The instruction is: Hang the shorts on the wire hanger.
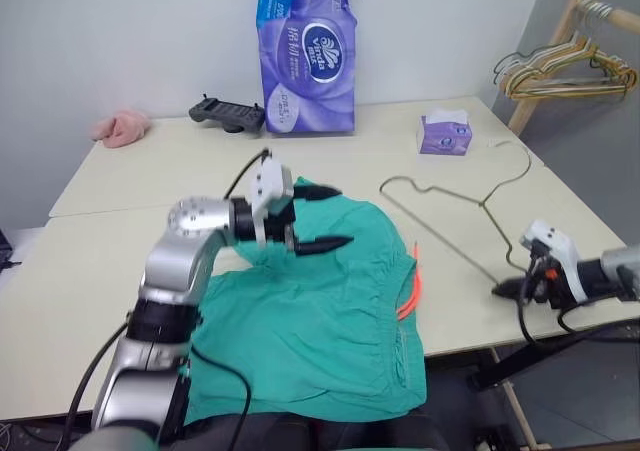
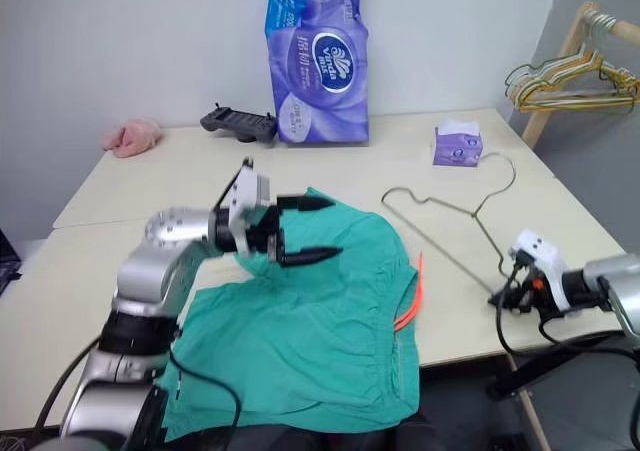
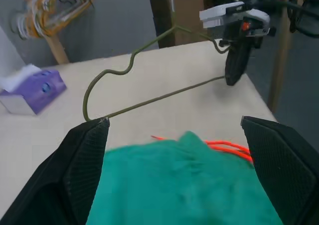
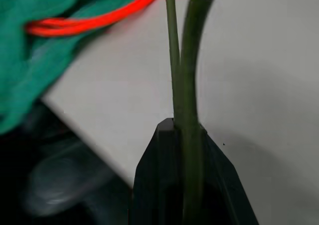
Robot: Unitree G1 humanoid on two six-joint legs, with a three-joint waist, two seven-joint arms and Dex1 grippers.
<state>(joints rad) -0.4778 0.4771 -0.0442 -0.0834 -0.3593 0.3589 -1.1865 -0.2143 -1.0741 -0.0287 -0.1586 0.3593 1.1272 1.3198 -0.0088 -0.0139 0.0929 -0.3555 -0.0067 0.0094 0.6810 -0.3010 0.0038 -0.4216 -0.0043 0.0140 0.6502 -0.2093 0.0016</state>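
The teal-green shorts [image 1: 320,321] lie spread on the table's front part, their lower end drooping over the near edge, with the orange-red drawstring [image 1: 410,293] at their right side. My left gripper [image 1: 340,216] hovers open just above the shorts' far edge, pointing right, with nothing between its fingers. The wire hanger [image 1: 450,196] is held up off the table to the right of the shorts, hook toward the far right. My right gripper [image 1: 505,289] is shut on the wire hanger's near corner [image 4: 192,85] by the table's right front edge.
At the back of the table stand a tall purple tissue pack [image 1: 305,51], a black controller [image 1: 228,113] and a pink fluffy cloth [image 1: 122,127]. A small purple tissue box [image 1: 445,133] sits behind the hanger. A wooden rack with bunched hangers [image 1: 565,71] stands off the table's right.
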